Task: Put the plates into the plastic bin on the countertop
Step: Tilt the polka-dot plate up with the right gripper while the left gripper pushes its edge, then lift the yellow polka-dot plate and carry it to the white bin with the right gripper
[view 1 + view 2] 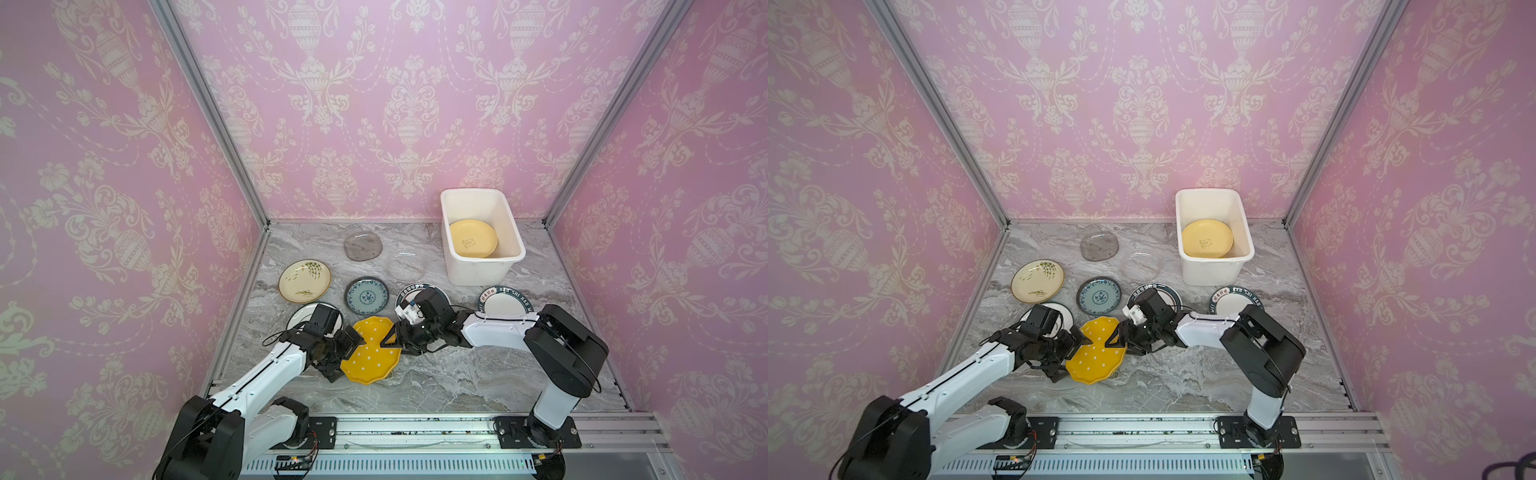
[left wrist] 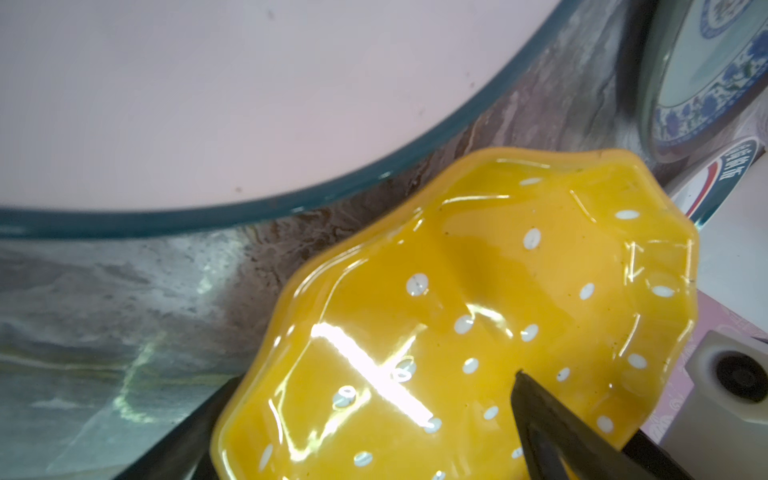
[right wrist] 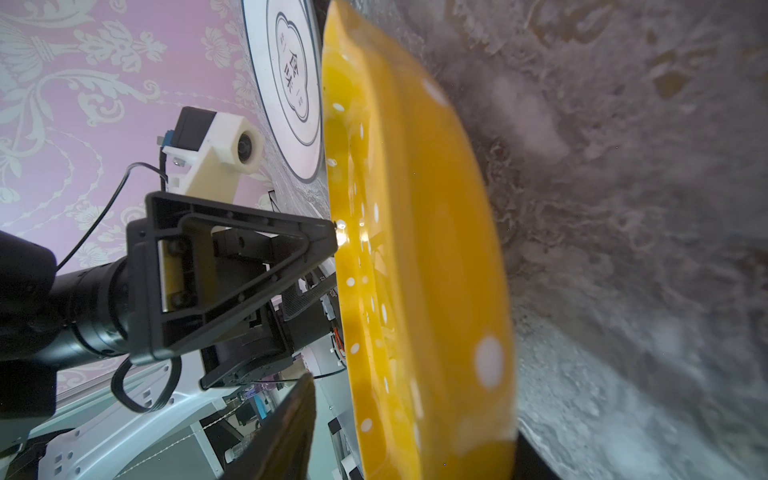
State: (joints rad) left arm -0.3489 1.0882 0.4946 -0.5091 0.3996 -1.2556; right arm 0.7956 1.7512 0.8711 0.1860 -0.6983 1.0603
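Front aluminium rail (image 1: 415,428): carries both arm bases.

Next in, on the grey marble countertop (image 1: 457,386), the yellow plate (image 1: 374,357) with white dots lies between the 2 grippers.

Left gripper (image 1: 352,359): released. Its jaws are spread wide astride the plate's left edge. In the right wrist view 1 fingertip (image 3: 320,229) touches the plate's upper face.

Right gripper (image 1: 395,345): jaws partly apart, astride the plate's right rim. 1 finger sits under the rim and the other finger (image 3: 291,424) stands clear of the upper face, so no grasp is visible. The rim on that side appears lifted off the countertop.

Behind these lies a row of 3 dark-rimmed dishes:
- The left white plate (image 1: 297,318) is partly hidden by the left wrist.
- The middle white plate (image 1: 405,293) is partly hidden by the right wrist.
- The right white plate (image 1: 505,301) is beside the right arm.

The teal plate (image 1: 366,296) lies between the left and middle ones, and the cream plate (image 1: 304,280) with a plant sprig lies further left.

Beyond them are the clear glass plate (image 1: 406,264) and then the smoky glass plate (image 1: 363,244).

Farthest back, at the right, stands the white plastic bin (image 1: 478,274). It holds the pale yellow plate (image 1: 473,237). 8 plates lie outside it.
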